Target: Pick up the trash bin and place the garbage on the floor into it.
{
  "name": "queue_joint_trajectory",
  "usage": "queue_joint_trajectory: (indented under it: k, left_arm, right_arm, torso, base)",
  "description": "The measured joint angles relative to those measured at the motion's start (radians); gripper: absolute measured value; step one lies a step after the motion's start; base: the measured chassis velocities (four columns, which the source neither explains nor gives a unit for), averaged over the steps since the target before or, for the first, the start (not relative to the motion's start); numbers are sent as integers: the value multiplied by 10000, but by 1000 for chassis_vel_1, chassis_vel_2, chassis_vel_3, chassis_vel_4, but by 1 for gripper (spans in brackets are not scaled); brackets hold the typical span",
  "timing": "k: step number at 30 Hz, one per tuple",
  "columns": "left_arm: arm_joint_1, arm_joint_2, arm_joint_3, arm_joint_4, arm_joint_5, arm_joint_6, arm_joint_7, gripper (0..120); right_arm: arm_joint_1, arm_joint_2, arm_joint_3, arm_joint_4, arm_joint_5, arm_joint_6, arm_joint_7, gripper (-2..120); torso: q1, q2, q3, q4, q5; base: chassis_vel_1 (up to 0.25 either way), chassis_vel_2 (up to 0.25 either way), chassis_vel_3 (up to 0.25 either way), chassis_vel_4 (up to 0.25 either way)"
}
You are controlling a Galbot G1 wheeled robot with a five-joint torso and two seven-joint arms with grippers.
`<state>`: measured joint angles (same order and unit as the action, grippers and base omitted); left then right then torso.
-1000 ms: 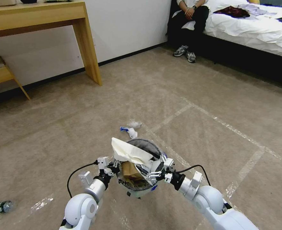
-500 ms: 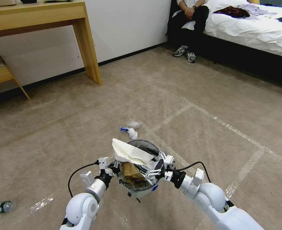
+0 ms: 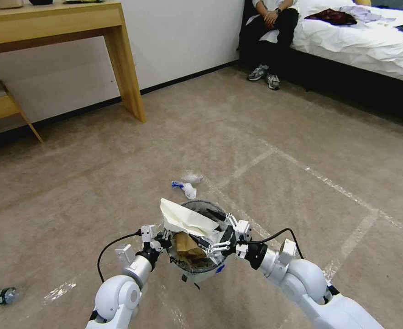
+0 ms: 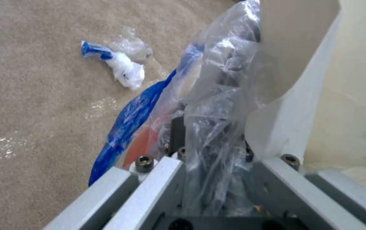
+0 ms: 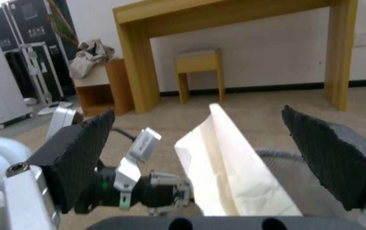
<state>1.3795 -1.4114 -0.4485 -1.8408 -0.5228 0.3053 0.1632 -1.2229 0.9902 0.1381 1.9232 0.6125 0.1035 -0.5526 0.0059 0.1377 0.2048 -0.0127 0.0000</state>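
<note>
- Left gripper [image 3: 164,237] is seen clamped on the near-left rim of the trash bin [image 3: 201,269], with the crinkled clear liner [image 4: 217,105] pinched between its fingers in the left wrist view; its place is unchanged from a second ago.
- Right gripper [image 3: 222,242] is held with its jaws spread wide over the bin's right rim; in the right wrist view both black pads [image 5: 85,153] stand apart with the white paper jutting from the bin seen between them. Its arm has been drawn slightly nearer and rightward since the earlier frame.
- The bin is kept raised above the floor [image 3: 301,192], unmoved, with a white slipper [image 3: 183,217] jutting from its top and a brown paper bag [image 3: 185,244] inside.
- A small bottle [image 3: 2,296] is left on the carpet far to the left.
- A blue-and-white wrapper [image 3: 184,187] and a clear scrap [image 3: 193,177] are lying just beyond the bin, as before.
</note>
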Motion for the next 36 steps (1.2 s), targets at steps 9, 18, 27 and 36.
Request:
queue_joint_trajectory:
  k: [9,18,27,36]
  left_arm:
    - [-39,-40,-106,116,164,-74,-9,1]
    - [64,-69,-181,134,283,-163,-30,1]
    - [117,-83,-372,12,298,-224,-197,1]
    - [158,-85,-538,-118,218,-226,-264,1]
  right_arm:
    - [-13,118,687,100,193,-35,261,100]
    - [14,168,1024,160,416,-66,552,100]
    - [-52,269,1055,133,453,-91,680,100]
    - [31,290,984,34,557,-161,735,100]
  torso:
    - [0,1,0,0,0]
    - [0,1,0,0,0]
    - [0,0,0,0,0]
    - [0,1,0,0,0]
  base:
    - [0,0,0,0]
    - [0,0,0,0]
    - [0,0,0,0]
    - [0,0,0,0]
